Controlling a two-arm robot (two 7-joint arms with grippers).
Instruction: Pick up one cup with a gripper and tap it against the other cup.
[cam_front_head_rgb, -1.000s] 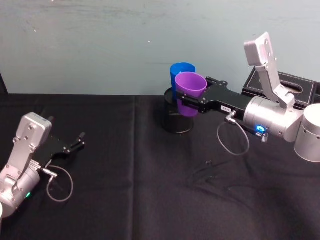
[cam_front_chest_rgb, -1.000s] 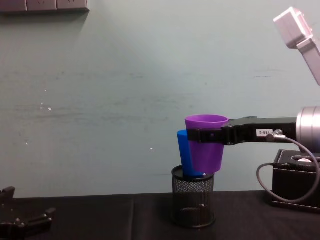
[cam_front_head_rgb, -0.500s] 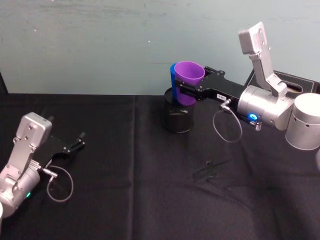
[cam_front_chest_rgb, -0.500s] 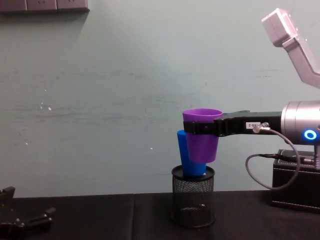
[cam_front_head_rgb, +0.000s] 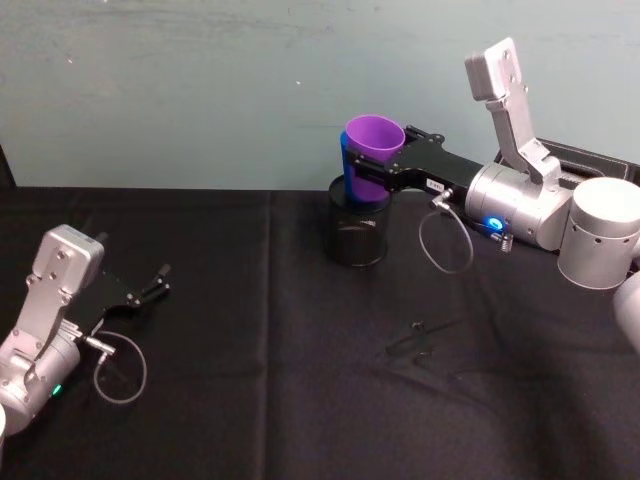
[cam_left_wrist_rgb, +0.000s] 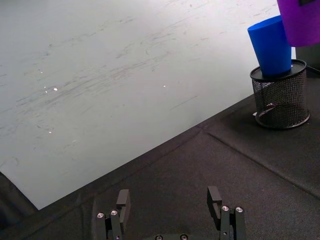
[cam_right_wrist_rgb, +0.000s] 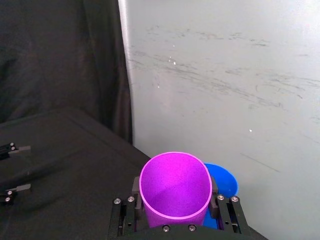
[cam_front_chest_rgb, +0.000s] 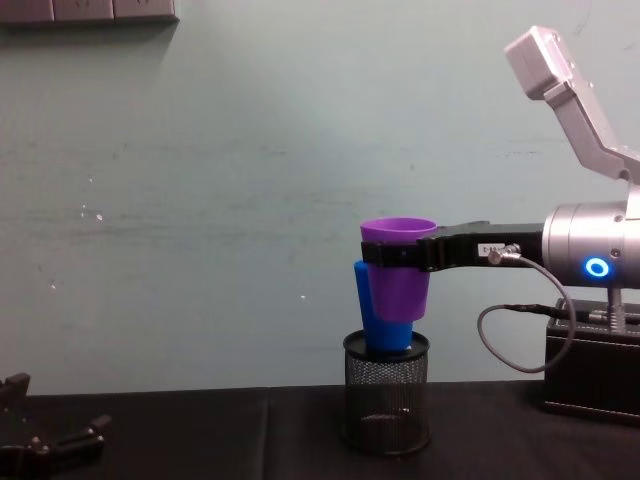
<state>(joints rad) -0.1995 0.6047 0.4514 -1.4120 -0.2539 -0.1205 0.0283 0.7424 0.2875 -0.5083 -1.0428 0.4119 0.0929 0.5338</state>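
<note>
the purple cup (cam_front_head_rgb: 374, 148) hangs in the air over the far middle of the worktop (cam_front_head_rgb: 300, 380), upright, with the right gripper (cam_front_chest_rgb: 400, 256) reaching in from the right and its jaws clenched around the cup just under the rim. right against it, on the wall side, is the blue cup (cam_front_chest_rgb: 371, 318), which stands upright on top of an upturned black mesh pen holder (cam_front_chest_rgb: 386, 395). from the right wrist view the two rims sit side by side, too close for me to say whether they touch. from the chest view the purple cup's base hangs just above the holder's rim.

behind the right arm, near the worktop's far right edge, a black box (cam_front_head_rgb: 592, 163) sits close to the silver arm. the pale wall (cam_front_head_rgb: 200, 90) rises just behind the holder, so there is little room beyond the cups. the black cloth in front of the holder and off to the left lies open.

the left gripper (cam_front_head_rgb: 161, 281) rests low at the worktop's left side, well apart from the cups, jaws released and spread.
</note>
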